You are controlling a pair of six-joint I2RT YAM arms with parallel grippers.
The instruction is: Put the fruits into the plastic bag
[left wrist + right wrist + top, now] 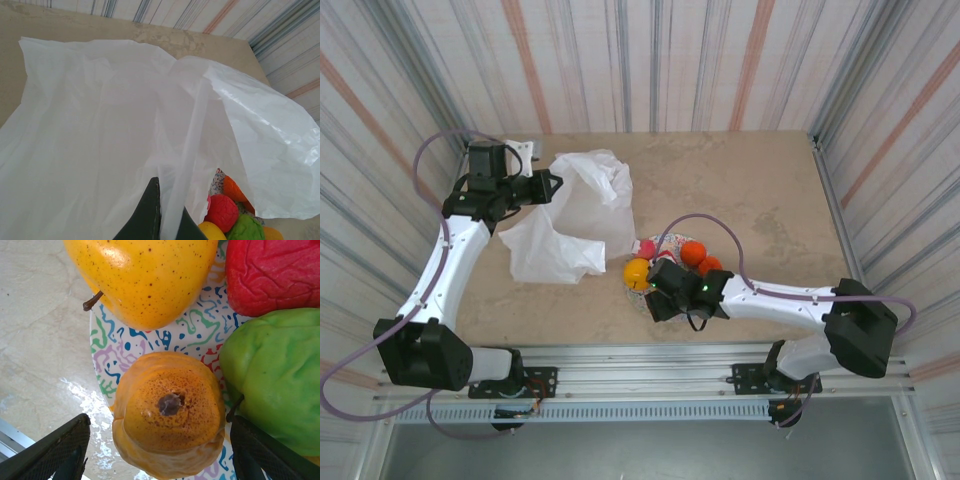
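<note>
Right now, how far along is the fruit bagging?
Just starting. Left gripper is shut on the bag, holding its edge. Right gripper, open, straddles an orange fruit on the plate, not gripped yet. Yellow fruit, red fruit and green fruit wait there too; none visible in bag.

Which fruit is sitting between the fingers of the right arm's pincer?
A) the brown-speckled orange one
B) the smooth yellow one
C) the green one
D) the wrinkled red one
A: in the right wrist view the brown-speckled round orange fruit lies between the dark fingers of the open right pincer.
</note>
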